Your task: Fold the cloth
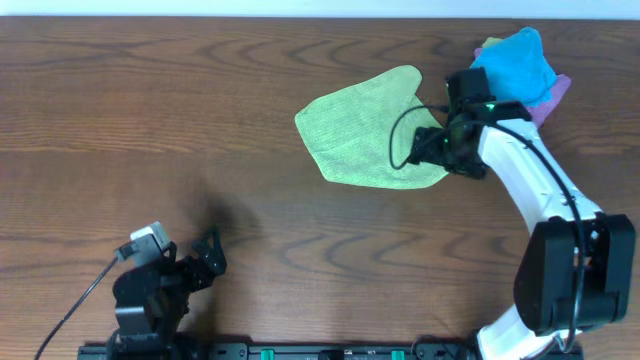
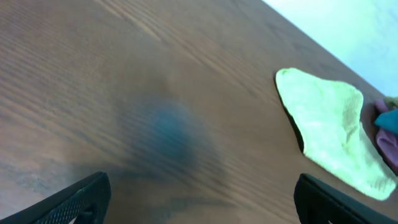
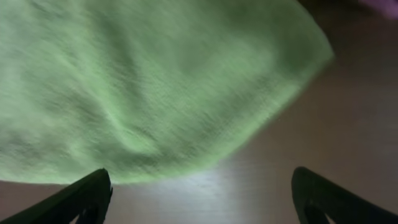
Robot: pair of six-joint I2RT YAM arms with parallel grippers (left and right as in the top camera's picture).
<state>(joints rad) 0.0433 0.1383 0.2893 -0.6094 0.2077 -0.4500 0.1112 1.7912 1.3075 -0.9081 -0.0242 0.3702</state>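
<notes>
The lime-green cloth point(image 1: 365, 130) lies crumpled on the wooden table at the upper middle. It also shows at the right of the left wrist view point(image 2: 329, 124) and fills the top of the right wrist view point(image 3: 155, 81). My right gripper point(image 1: 432, 145) is open and hovers over the cloth's right edge, with bare table between its fingers point(image 3: 202, 199). My left gripper point(image 1: 205, 262) is open and empty near the front left, far from the cloth; its fingers frame bare wood point(image 2: 202, 202).
A pile with a bright blue cloth point(image 1: 515, 62) and a purple cloth point(image 1: 555, 95) sits at the back right, just beyond the right arm. The table's far edge runs along the top.
</notes>
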